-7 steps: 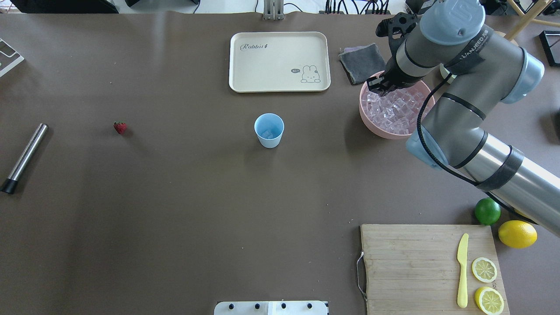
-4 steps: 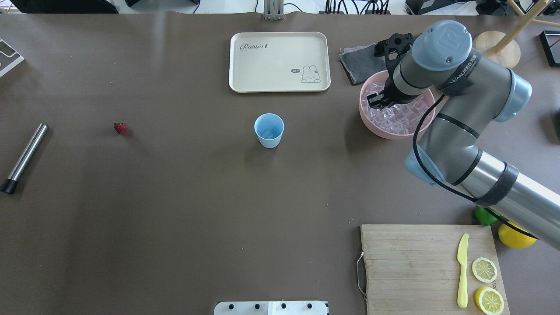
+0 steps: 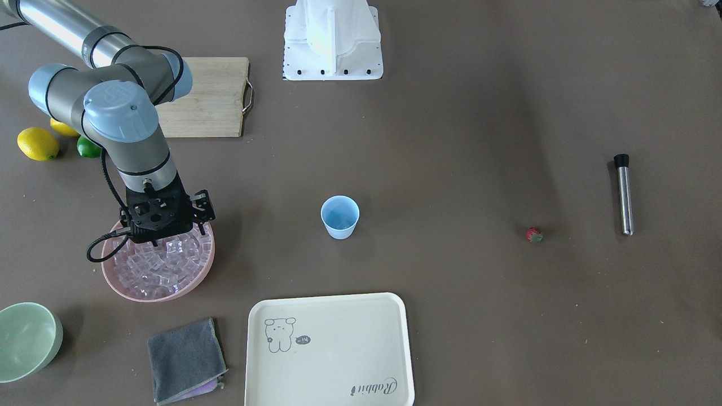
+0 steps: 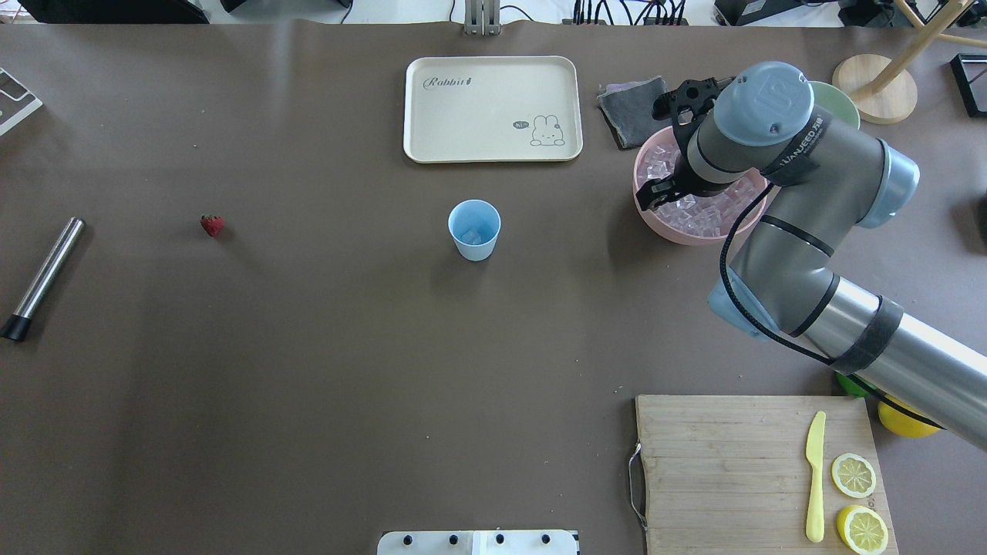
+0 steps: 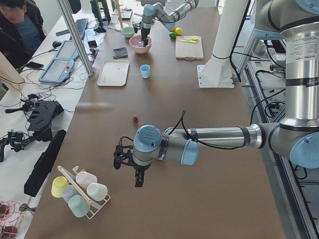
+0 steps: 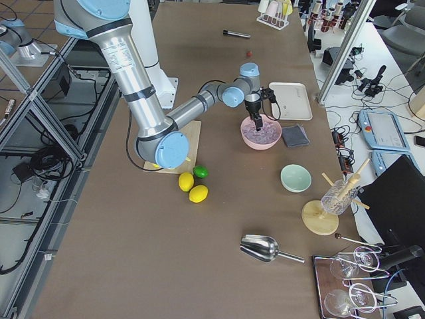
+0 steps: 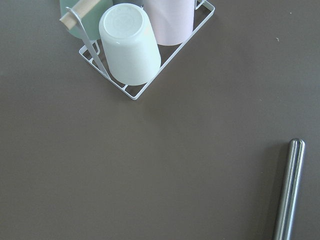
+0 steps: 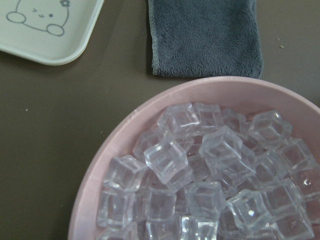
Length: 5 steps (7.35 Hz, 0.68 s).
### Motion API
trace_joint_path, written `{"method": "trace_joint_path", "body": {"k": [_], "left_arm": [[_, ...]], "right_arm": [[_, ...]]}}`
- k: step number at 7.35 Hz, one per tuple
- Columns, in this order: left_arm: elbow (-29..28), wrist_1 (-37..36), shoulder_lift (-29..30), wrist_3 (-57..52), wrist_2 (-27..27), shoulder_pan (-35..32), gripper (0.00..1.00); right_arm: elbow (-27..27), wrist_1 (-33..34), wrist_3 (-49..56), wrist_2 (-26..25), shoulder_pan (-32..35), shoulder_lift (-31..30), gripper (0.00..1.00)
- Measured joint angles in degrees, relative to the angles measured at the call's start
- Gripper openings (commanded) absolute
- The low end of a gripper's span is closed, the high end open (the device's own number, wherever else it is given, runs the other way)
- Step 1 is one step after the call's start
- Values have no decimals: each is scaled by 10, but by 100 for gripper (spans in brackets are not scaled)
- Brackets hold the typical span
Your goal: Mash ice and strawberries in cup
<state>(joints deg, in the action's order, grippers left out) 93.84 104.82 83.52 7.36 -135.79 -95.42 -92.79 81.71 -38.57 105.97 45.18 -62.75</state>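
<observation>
Over the last second the right arm has swung its wrist across the pink bowl [image 4: 646, 218] toward the side nearest the cup [image 4: 474, 230], so the right gripper [image 4: 648, 199] now hangs low over the heaped ice [image 8: 210, 165], close to that rim, and the green bowl [image 4: 844, 102] beyond the arm has come into sight. Its jaws are spread wide: the fingers show on either side of the wrist mount from the front, and its own camera shows only cubes, the bowl's edge, a grey cloth [image 8: 205, 35] and a corner of the tray [image 8: 45, 30]. The cup stands upright in the middle of the table, well apart from the bowl, with what looks like one pale cube already in it. The strawberry [image 4: 211, 224] lies far off on the left half, near the metal rod [image 4: 45, 277]. The left gripper [image 5: 138, 178] shows only from the side camera, so its state cannot be judged. This looks like a reach for another cube. The cubes are slick and loosely piled, so a pinch may squirt one out or catch two. Working so near the rim, a finger could strike the wall and shove the bowl, or tip cubes onto the table. A weakly held cube could drop on the way to the cup.
</observation>
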Motion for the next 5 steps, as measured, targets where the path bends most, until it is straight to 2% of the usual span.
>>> {"method": "trace_joint_path", "body": {"k": [3, 5], "left_arm": [[2, 0, 0, 0, 0, 0, 98], [4, 0, 0, 0, 0, 0, 98]], "right_arm": [[13, 1, -1, 0, 9, 2, 93], [27, -6, -4, 0, 7, 5, 72]]}}
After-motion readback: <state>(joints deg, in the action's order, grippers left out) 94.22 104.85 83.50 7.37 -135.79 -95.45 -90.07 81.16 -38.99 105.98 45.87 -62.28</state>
